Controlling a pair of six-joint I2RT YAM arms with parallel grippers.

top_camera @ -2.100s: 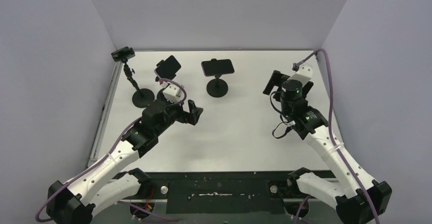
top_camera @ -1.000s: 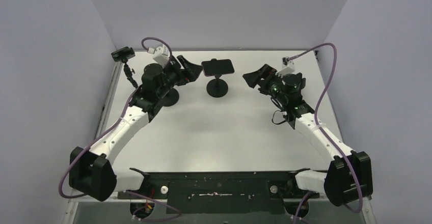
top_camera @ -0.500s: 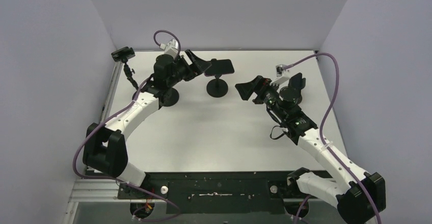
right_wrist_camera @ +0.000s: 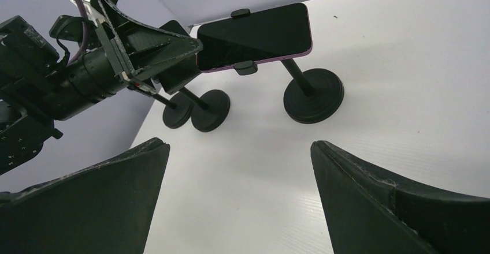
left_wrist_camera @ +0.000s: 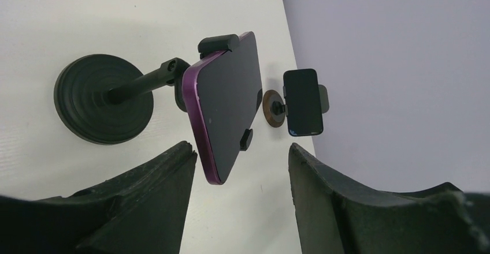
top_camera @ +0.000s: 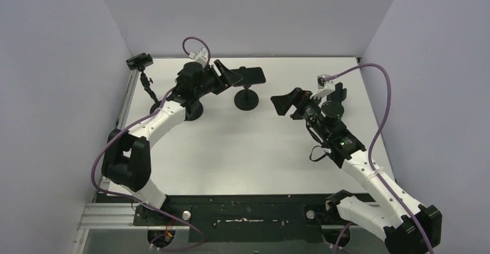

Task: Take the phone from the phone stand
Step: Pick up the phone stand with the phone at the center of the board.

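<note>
A flat white table [top_camera: 248,150] is carrying everything, with pale lilac walls standing around it. The white-and-black left arm [top_camera: 156,121] is reaching across the far left of the table. The matching right arm [top_camera: 358,161] is stretching in from the right.

The left gripper [left_wrist_camera: 240,150] is half closed, its two black fingers drawing together. It is pointing at the left end of the phone and sitting just beside it; whether it is touching cannot be told. The right gripper [right_wrist_camera: 240,144] is gaping, fingers far apart, facing the stand from the right and staying well apart from it.

The black phone stand with a round disc base and thin stem [right_wrist_camera: 314,99] is standing upright near the far middle of the table. Its clamp is gripping the slim purple-edged phone with a dark glass screen [right_wrist_camera: 254,36], which is sitting sideways in the clamp, off the table.

Two smaller black round stand bases [right_wrist_camera: 211,109] are sitting behind the left gripper. Another small dark phone [left_wrist_camera: 303,101] is showing on a further stand in the left wrist view.
</note>
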